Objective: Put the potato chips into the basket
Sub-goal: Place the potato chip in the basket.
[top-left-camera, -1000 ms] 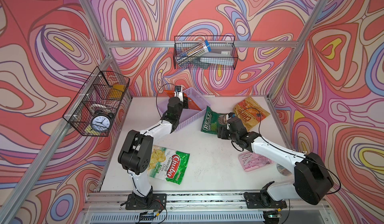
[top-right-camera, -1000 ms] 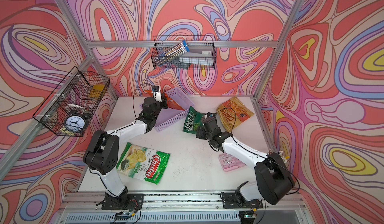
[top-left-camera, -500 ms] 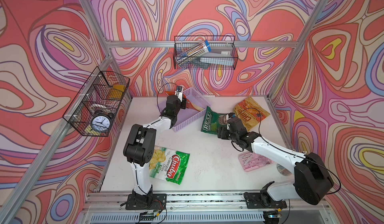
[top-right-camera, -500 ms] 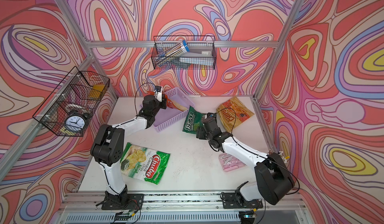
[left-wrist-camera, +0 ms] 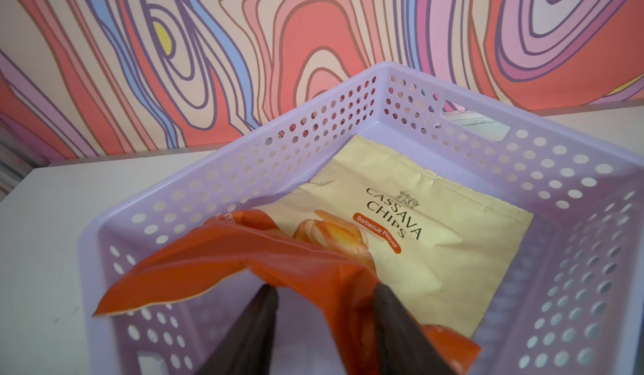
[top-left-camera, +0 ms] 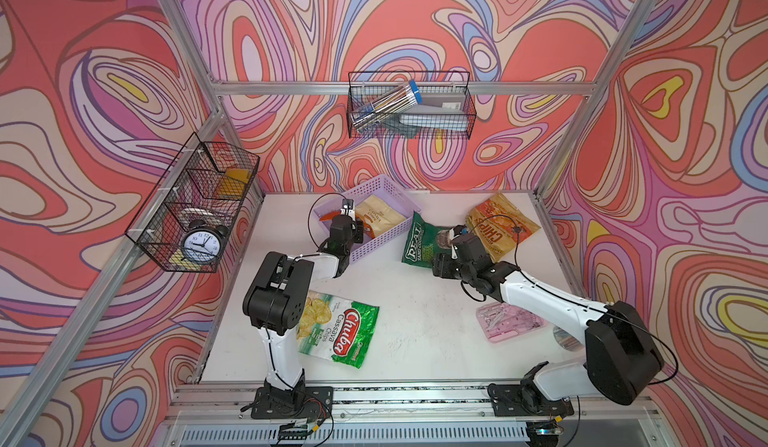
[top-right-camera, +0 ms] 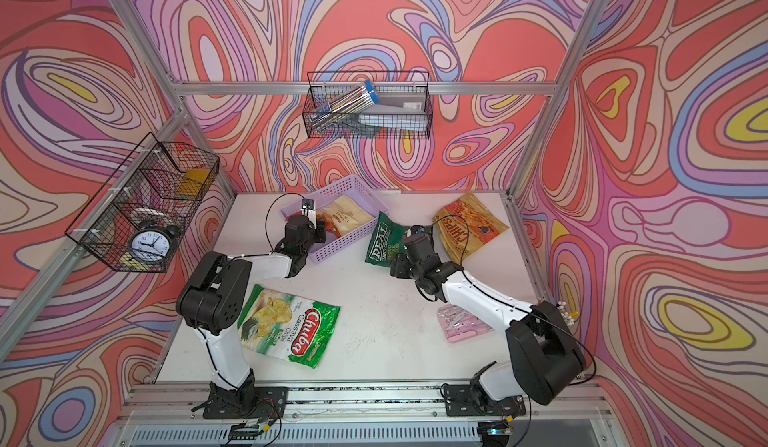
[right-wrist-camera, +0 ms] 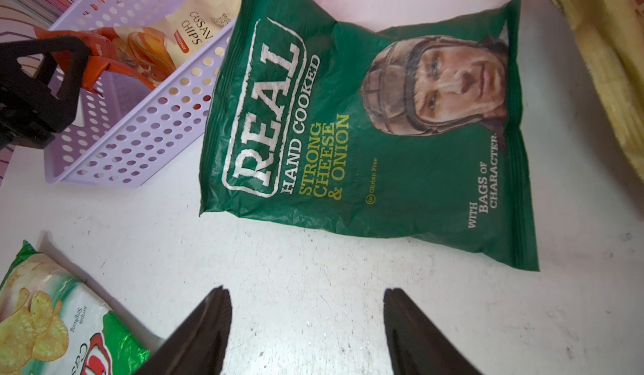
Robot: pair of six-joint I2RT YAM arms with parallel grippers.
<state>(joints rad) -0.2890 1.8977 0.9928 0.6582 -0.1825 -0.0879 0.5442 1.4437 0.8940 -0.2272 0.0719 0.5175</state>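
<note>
The left gripper (left-wrist-camera: 324,307) hangs over the near end of the shallow lavender perforated plastic basket (top-left-camera: 376,239), its jaws parted with the orange end of the cream-and-orange "Cassava Chips" bag (left-wrist-camera: 411,223) draped between them. The bag's cream end lies flat on the basket floor, so this bag looks delivered and released.

The right gripper (right-wrist-camera: 306,324) hovers with jaws wide and empty just short of the dark green crinkly "REAL" bag (right-wrist-camera: 376,129), which lies flat on the white surface (top-left-camera: 415,341) just beside the basket's long wall, a short carry.

The yellow-orange "CHIPS" bag (top-left-camera: 498,224) sits near the back corner. The green-and-white "Chuba" bag (top-right-camera: 291,324) lies partly under the left arm's elbow. Open surface lies between the arms.
</note>
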